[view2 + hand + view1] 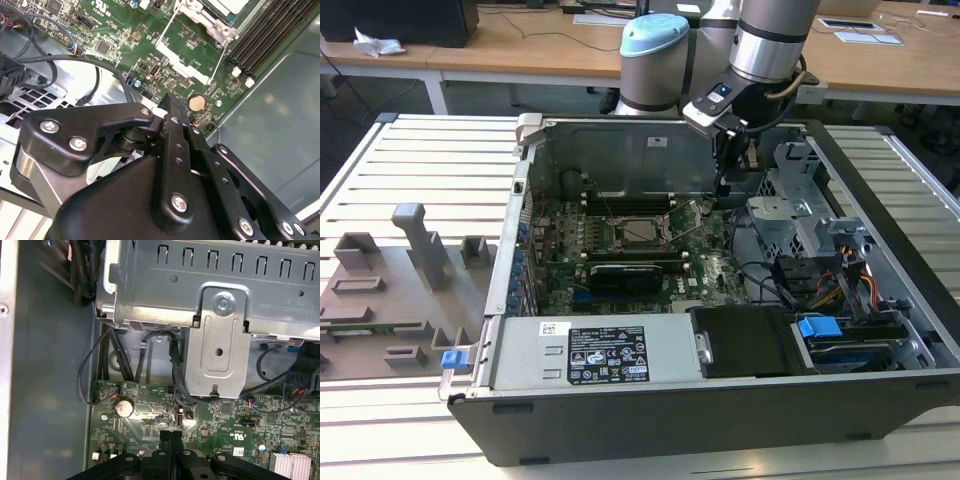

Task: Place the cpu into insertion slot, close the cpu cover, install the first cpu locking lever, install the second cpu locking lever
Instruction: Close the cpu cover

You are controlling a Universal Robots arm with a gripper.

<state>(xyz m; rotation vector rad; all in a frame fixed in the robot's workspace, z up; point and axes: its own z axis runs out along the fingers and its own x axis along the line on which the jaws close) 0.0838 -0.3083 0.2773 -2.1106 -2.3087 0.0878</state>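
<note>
The cpu [642, 232] lies flat in the insertion slot [640, 248] on the green motherboard [710, 270]. The cpu cover [623, 231] looks to be swung up open beside it, its silver frame [212, 28] bordering the chip in the second wrist view. Thin wire rods [165, 29] run beside the slot. I cannot tell whether they are hooked down. The pincer [723, 188] hangs well apart from the slot, on the exterior view's right of it, low over the board edge and just beside a coin cell [197, 102]. Its fingers [166, 442] are pressed together with nothing between them. As for handling, the chip is probably light and stiff but delicate. If it had to be lifted, its bare side edges would be the place to hold it, never its underside, and it should go straight down without sliding. The cover is likely thin sheet metal that swings on a hinge and needs only a gentle push on its free edge. The wire levers look springy, and I would take them at their bent ends, where a narrow closed tip could press.
</note>
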